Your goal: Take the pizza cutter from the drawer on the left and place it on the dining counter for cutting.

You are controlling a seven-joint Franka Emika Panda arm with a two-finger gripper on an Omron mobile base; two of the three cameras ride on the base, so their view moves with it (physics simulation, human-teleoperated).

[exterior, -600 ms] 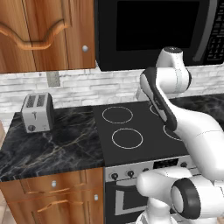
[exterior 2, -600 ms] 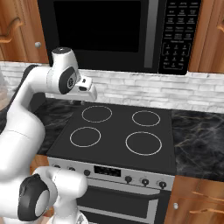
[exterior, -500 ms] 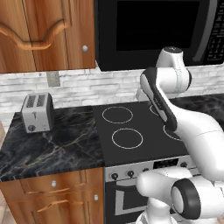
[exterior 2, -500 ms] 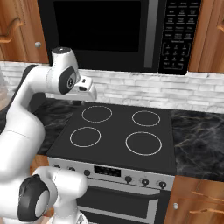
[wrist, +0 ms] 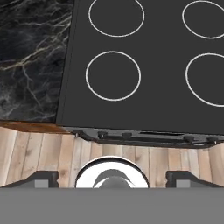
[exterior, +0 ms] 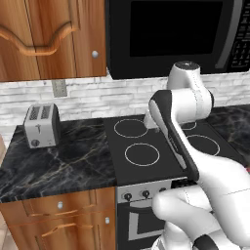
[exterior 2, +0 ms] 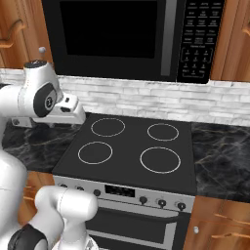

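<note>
My gripper (wrist: 112,178) hangs high over the stove, pointing down, and its two dark fingertips (wrist: 43,178) stand wide apart with nothing between them, so it is open. The white hand (exterior 2: 69,110) sits near the cooktop's front edge. A brown wooden drawer front (exterior: 46,209) with a small round silver knob (exterior: 59,205) is shut below the toaster worktop at the lower left. The pizza cutter is hidden. The dining counter is out of view.
A black cooktop (exterior: 146,146) with four ringed burners lies under the hand, with its knob panel (exterior 2: 127,193) in front. A silver toaster (exterior: 41,125) stands on the narrow black marble worktop (exterior: 63,161). A black microwave (exterior 2: 122,36) hangs above; a cabinet door with curved handle (exterior: 36,41) is upper left.
</note>
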